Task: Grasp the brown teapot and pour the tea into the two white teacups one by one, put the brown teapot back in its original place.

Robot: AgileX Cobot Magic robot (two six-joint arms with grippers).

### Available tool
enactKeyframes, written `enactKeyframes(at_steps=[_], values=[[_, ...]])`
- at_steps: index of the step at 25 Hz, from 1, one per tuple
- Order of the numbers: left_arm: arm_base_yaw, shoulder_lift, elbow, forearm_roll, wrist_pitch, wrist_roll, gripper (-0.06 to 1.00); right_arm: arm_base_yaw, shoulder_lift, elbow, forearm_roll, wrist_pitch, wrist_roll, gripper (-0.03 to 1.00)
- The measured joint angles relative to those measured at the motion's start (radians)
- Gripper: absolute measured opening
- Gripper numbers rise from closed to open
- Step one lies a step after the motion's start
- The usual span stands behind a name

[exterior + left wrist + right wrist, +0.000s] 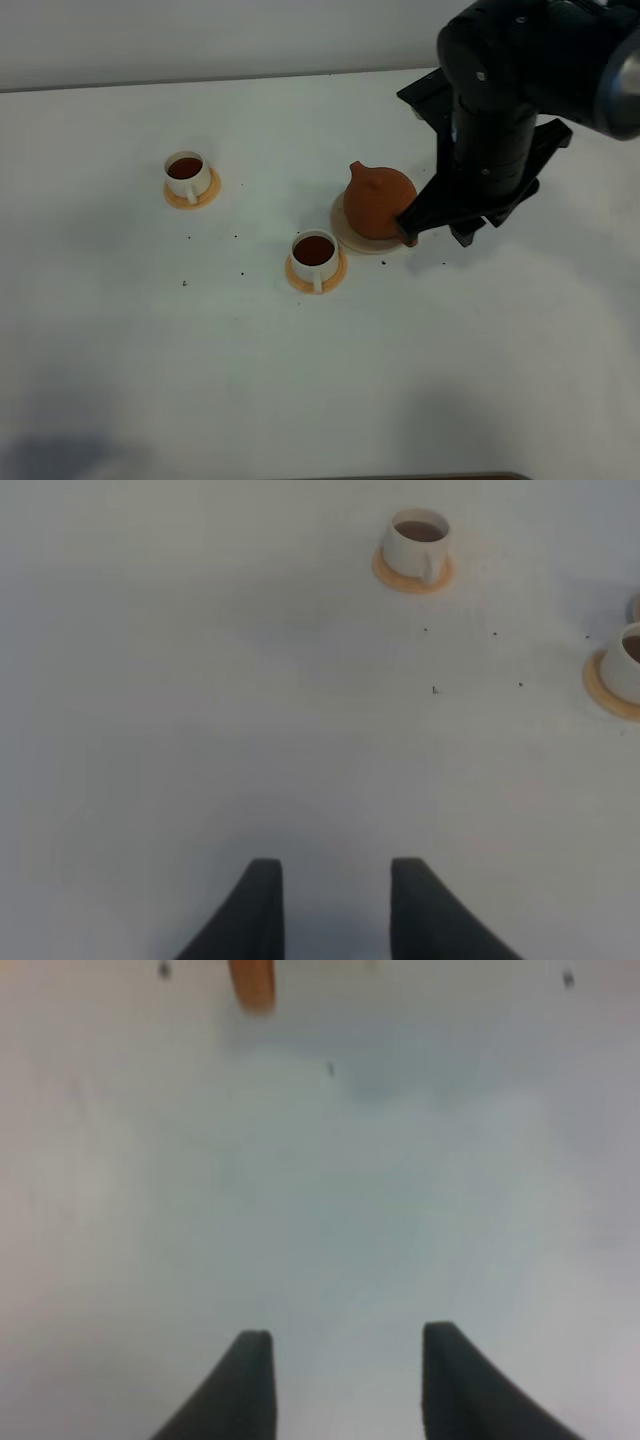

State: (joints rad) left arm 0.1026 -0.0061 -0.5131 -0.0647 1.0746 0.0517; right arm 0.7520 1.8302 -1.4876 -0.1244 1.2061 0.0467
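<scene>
The brown teapot [378,200] stands upright on the beige round trivet [343,232], right of centre. Two white teacups hold dark tea, each on an orange-tan saucer: one at the far left [186,172] and one in front of the teapot [315,252]. My right gripper [440,222] is open and empty, just right of the teapot's stubby handle [251,982] and apart from it. In the right wrist view the right gripper [347,1332] has only bare table between its fingers. My left gripper [335,862] is open and empty over bare table. The far-left cup [415,540] and the other cup [628,665] lie well ahead of it.
The white table [150,350] carries a few small dark specks [241,271] near the cups. The table's back edge meets a pale wall [200,40]. The bulky black right arm [495,110] hangs over the back right of the table.
</scene>
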Motion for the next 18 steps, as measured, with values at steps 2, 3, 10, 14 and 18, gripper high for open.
enactKeyframes(at_steps=[2,3,10,14,18], values=[[0.000,0.000,0.000,0.000,0.000,0.000,0.26,0.000,-0.074,0.081,0.000,0.001,0.001,0.31],[0.000,0.000,0.000,0.000,0.000,0.000,0.26,0.000,-0.115,0.125,-0.002,0.002,0.002,0.31],[0.000,0.000,0.000,0.000,0.000,0.000,0.26,0.000,-0.373,0.393,-0.026,0.006,0.037,0.26],[0.000,0.000,0.000,0.000,0.000,0.000,0.26,0.000,-0.521,0.526,-0.030,0.007,0.039,0.24],[0.000,0.000,0.000,0.000,0.000,0.000,0.26,0.000,-0.677,0.646,-0.030,0.007,0.039,0.24]])
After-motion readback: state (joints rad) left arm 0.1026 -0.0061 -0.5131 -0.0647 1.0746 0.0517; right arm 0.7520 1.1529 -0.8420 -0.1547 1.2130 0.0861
